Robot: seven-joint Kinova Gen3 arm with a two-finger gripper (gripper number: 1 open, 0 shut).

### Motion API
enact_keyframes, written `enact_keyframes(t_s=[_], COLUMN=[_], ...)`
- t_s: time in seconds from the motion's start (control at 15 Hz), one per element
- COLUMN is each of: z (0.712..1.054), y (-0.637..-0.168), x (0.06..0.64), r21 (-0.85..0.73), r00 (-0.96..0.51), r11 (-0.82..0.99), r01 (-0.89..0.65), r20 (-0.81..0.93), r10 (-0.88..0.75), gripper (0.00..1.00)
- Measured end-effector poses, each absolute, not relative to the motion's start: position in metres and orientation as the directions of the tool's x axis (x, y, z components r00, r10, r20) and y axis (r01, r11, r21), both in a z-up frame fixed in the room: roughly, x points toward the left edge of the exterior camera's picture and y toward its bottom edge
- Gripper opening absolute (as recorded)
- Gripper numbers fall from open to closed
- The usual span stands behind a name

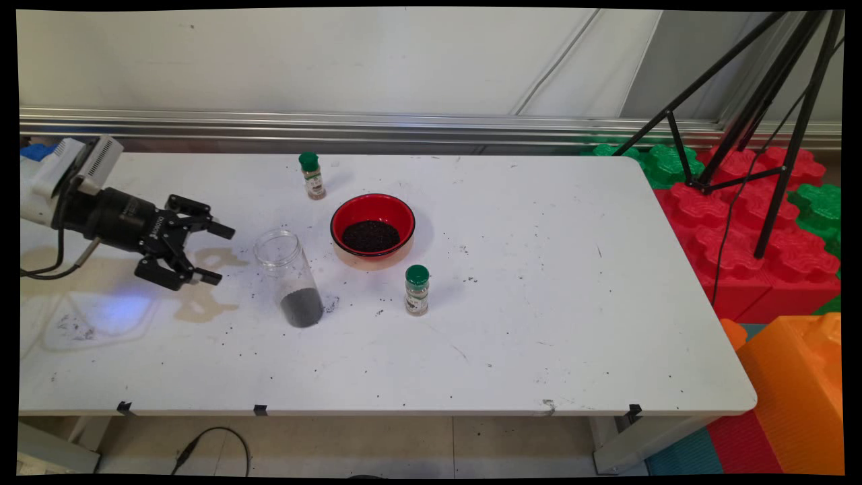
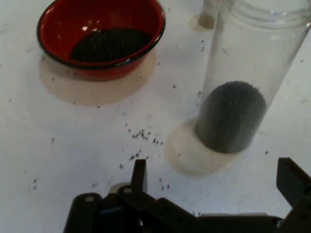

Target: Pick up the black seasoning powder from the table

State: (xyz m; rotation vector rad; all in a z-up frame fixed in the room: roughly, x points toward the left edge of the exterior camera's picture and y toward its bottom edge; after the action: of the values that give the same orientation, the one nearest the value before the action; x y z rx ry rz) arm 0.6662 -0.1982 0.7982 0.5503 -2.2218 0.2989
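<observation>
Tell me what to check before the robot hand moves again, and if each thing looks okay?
1. Hand open: ok, fingers spread.
2. Hand holding nothing: ok.
3. Clear jar upright with its lid off: ok.
4. Gap between hand and jar: ok, not touching.
5. Red bowl standing clear of the jar: ok.
6. Table clean: not ok, dark grains scattered around the jar.

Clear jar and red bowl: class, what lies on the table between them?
Main view: between the clear jar and red bowl are dark grains on the white table. Hand view: scattered dark grains show there.
</observation>
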Motion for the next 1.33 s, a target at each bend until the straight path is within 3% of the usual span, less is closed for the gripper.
enact_keyframes(t_s=[1.33], z=[0.762], y=[-0.226], x=[0.612], r21=[-0.017], r00=[-0.523], r11=[0.929], r01=[-0.369], r20=[0.83], r10=[-0.192], gripper=[1.0])
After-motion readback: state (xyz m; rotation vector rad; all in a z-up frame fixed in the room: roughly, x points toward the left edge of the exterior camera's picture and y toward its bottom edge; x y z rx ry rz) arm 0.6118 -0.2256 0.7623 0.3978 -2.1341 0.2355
